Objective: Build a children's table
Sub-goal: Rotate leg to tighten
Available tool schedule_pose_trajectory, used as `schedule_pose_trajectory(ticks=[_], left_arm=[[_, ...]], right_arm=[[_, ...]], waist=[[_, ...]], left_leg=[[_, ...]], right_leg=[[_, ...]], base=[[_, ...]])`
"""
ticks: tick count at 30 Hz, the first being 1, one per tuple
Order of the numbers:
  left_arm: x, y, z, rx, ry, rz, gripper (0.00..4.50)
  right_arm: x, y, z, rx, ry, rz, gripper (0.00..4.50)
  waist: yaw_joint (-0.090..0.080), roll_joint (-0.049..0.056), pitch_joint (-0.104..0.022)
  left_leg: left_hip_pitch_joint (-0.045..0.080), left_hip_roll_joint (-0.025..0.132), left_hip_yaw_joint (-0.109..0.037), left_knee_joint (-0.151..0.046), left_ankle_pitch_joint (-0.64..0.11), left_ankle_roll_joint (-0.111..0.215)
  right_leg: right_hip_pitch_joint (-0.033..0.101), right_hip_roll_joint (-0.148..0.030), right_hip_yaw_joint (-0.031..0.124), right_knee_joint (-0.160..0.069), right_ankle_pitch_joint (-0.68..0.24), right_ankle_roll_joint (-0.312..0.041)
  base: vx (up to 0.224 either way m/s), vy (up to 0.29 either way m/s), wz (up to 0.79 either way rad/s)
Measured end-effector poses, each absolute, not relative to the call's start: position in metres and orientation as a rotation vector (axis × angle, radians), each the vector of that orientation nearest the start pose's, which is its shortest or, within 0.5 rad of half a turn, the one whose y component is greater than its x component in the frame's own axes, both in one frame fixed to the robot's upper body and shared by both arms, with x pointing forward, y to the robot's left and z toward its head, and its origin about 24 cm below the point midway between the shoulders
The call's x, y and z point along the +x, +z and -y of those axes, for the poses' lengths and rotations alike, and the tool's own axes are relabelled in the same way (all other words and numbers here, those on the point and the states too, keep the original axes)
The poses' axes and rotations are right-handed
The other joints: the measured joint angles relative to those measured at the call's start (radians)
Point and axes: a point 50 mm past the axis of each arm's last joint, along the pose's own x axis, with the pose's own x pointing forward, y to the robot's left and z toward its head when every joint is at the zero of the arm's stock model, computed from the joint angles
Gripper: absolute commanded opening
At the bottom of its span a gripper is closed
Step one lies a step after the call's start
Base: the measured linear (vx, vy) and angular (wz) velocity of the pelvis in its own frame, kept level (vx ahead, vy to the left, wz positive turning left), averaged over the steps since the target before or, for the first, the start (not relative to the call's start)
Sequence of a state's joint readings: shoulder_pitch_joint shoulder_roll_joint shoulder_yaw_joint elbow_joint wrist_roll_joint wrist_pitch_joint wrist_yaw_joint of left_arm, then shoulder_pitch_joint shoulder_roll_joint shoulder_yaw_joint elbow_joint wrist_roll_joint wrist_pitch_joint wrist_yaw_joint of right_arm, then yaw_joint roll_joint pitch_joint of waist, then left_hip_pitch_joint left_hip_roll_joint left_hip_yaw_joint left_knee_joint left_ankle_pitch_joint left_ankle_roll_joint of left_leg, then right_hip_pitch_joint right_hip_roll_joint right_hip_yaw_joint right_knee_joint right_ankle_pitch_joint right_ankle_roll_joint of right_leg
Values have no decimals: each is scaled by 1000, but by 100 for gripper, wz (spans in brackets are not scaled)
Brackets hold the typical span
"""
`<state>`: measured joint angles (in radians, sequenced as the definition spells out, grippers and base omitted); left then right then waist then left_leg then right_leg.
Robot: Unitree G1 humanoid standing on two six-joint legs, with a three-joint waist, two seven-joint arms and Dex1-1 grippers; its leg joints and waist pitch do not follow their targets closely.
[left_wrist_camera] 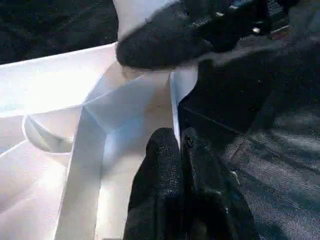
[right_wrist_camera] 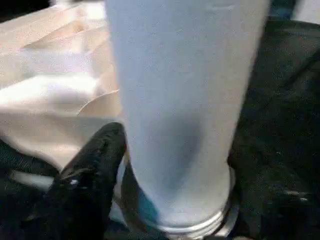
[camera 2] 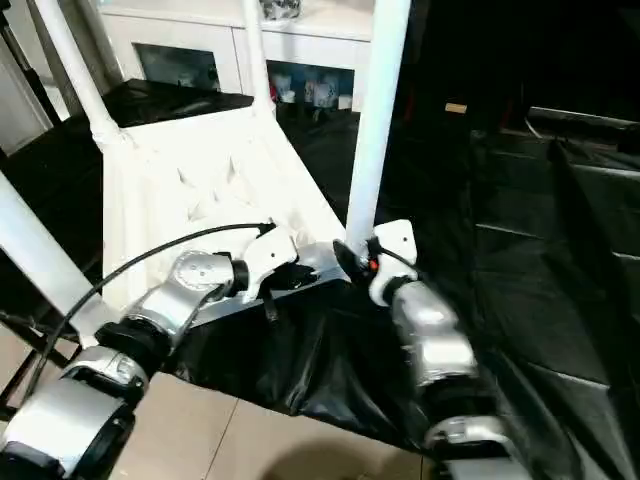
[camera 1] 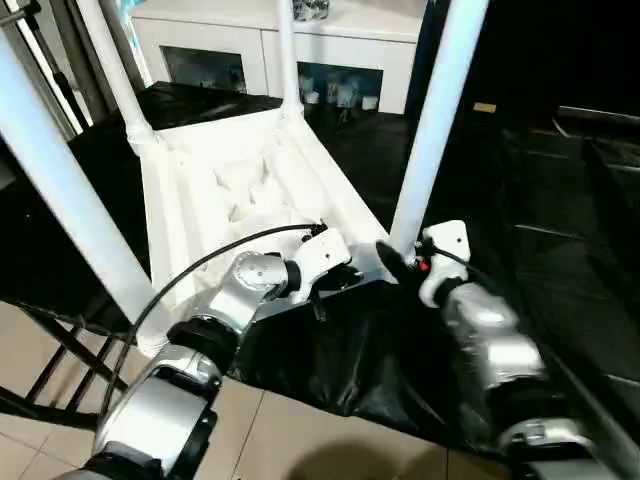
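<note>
A black plastic sheet, creased and glossy, covers the tabletop and hangs in folds over its near edge. Below lies a floor of pale beige tiles with thin grout lines. At the far side stands a white cabinet with glass doors, small items dimly visible behind the panes. Black metal struts cross under the near left corner.

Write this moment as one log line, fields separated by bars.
table top: upside down on black cloth | legs: four standing in corners | right gripper: around near-right leg base | left gripper: shut on rim
</note>
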<state>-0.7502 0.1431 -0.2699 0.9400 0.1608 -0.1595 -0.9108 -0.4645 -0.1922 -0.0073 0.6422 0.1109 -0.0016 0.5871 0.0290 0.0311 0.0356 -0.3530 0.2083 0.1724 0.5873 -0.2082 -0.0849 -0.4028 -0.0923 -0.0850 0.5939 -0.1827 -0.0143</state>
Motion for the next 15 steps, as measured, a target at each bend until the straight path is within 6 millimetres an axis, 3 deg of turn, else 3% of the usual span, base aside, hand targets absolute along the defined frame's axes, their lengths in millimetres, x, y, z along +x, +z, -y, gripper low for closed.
schedule_pose_trajectory(ticks=[9,15], left_arm=[[333,45,-99,489,-1376,-314,0],[329,46,-109,514,-1474,-339,0]], right_arm=[[313,41,162,-124,992,-263,354],[306,41,165,-90,1140,-311,311]], waist=[[8,-1,1],[19,-2,0]], left_leg=[[0,1,2,2,0,1],[1,1,2,3,0,1]], right_leg=[[1,0,-1,2,-1,-1],[2,0,-1,2,-1,-1]], base=[[0,0,0],[0,0,0]])
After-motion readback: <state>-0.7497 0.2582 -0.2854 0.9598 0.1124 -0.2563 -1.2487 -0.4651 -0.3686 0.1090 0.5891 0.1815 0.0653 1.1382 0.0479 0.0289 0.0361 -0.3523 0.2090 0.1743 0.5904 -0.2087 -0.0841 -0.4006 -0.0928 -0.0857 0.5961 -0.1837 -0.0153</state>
